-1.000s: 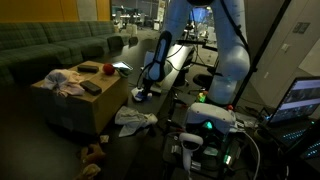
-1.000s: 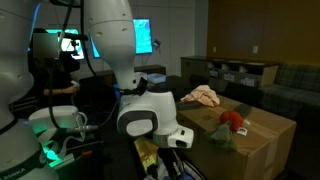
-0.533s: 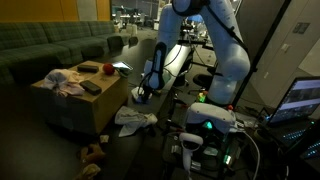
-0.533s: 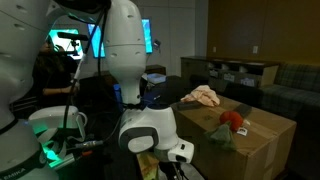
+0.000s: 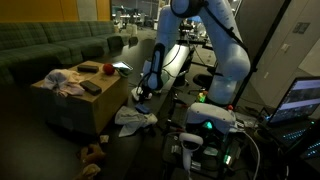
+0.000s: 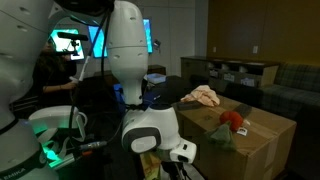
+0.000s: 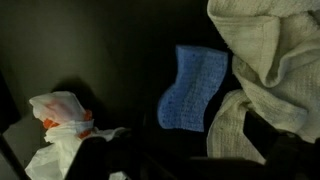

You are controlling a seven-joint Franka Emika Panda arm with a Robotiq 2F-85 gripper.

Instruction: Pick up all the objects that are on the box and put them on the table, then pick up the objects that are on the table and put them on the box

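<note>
The arm [image 5: 222, 45] is made of thick, rounded, glossy white links with darker seams at the joints; in an exterior view the nearest joint housing [image 6: 150, 128] is a bulbous white shell with a round dark-grey cap; the gripper [image 5: 139, 97] is black and blocky.

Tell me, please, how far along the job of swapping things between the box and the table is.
Done, it seems: a white-grey cloth and a blue knitted cloth lie on the black table. In hand: the tool is low over them beside the tan cardboard box; it is open and empty. Left: a pinkish-white cloth, a red ball and flat black pieces sit on the box top.
</note>
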